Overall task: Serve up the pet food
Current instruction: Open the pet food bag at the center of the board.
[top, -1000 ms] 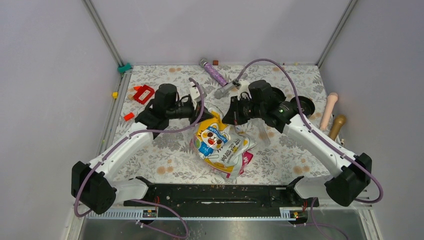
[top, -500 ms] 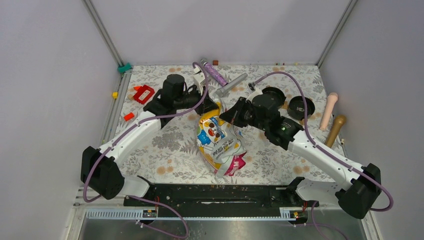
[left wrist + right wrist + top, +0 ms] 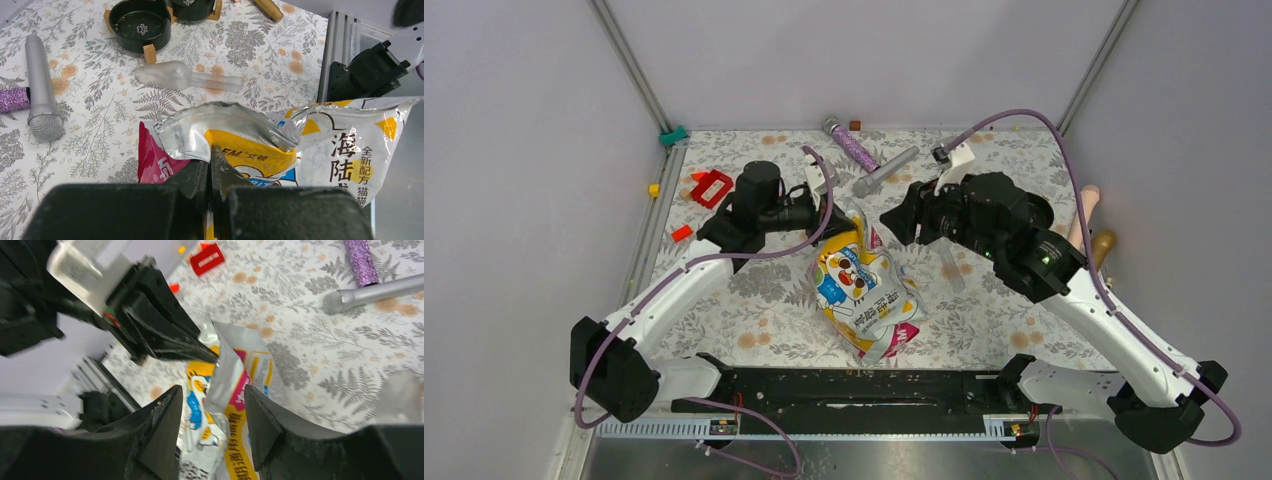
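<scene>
Pet food bag [image 3: 864, 292]: centre of the top view, on the floral surface [image 3: 764, 300], silver-lined mouth raised toward upper centre; kibble not seen
Left end effector [image 3: 212, 167]: pinched tight on the bag's upper edge, left of centre in the top view
Right end effector [image 3: 211, 390]: jaws spread, bag's mouth edge showing between the fingers; contact cannot be told
Black bowls [image 3: 140, 22]: top of the left wrist view
Clear scoop [image 3: 187, 77]: just below the bowls
Silver microphone [image 3: 42, 102]: left edge of that view

Glossy yellow-white-magenta pet food bag [image 3: 864, 290], centre, top raised, silver-lined mouth open.
</scene>
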